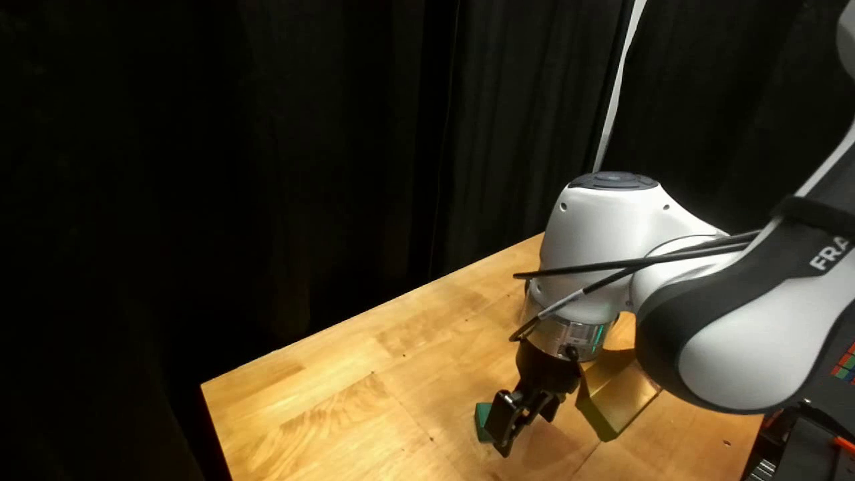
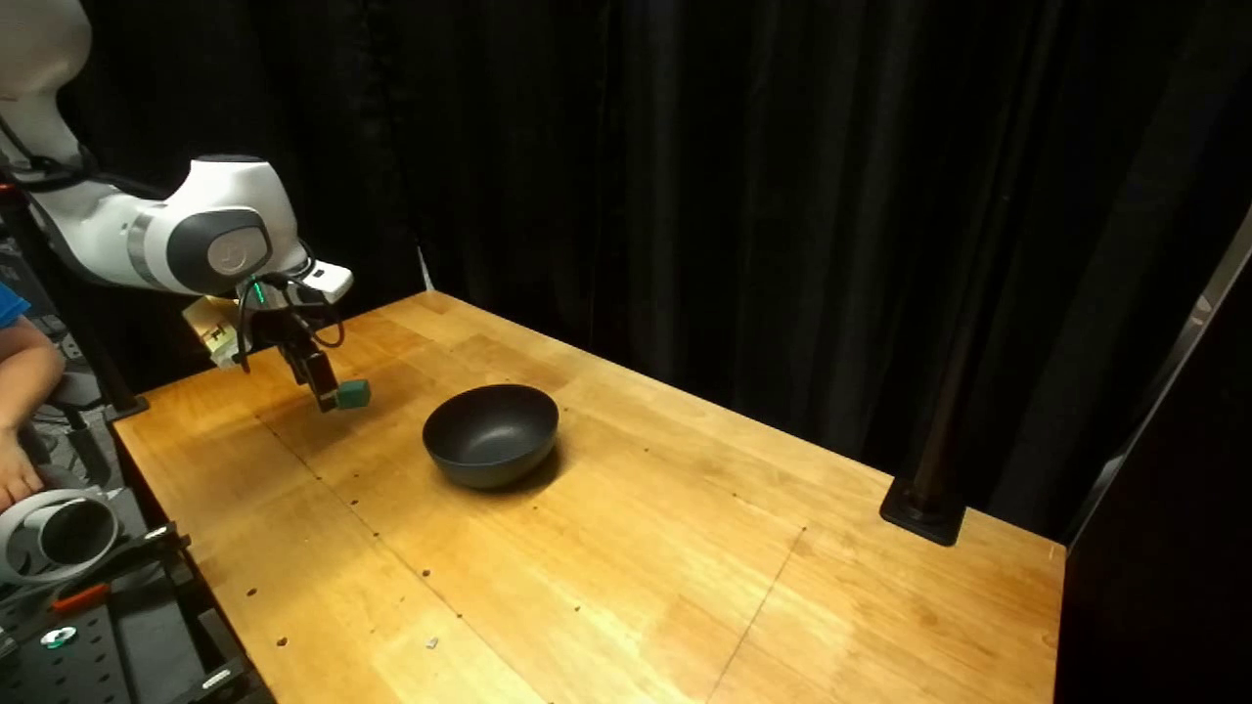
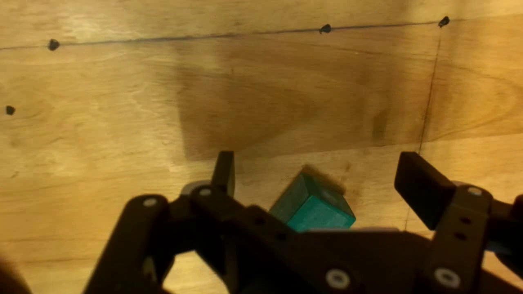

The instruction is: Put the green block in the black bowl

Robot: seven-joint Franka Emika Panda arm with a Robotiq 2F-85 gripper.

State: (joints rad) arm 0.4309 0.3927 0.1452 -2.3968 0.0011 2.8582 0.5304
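Note:
The green block sits on the wooden table close beside my gripper. It also shows in an exterior view just beyond the fingers. In the wrist view the gripper is open, its two fingers wide apart. The block appears between and below them, turned at an angle, its near part hidden by the gripper body. Nothing is held. The black bowl stands upright on the table, apart from the block and gripper, with no contents visible. It is out of view in the wrist view.
The wooden table has dark curtains behind it. A black post base stands near its far edge. A small grey bit lies on the table. A person's arm and black equipment are beside the table edge.

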